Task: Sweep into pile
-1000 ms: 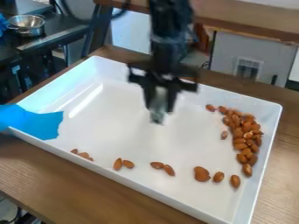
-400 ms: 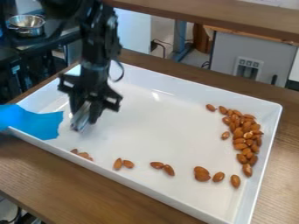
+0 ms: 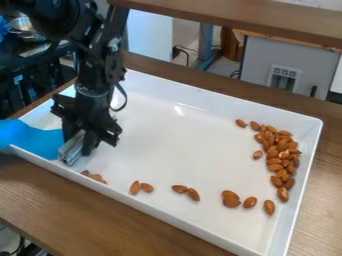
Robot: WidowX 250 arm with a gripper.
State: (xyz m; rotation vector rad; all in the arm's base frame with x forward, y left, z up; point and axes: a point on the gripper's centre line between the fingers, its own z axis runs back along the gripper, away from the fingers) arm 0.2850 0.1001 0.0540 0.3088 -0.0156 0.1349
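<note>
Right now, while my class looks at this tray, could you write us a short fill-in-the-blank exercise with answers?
The tray is ____ in colour.
The largest cluster of almonds lies towards the picture's ____ edge.
Of the blue sheet and that cluster, the gripper is nearer to the ____.

Missing words: white; right; blue sheet.

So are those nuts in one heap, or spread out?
Spread out: many almonds bunch at the right, others lie along the near side of the tray.
</note>
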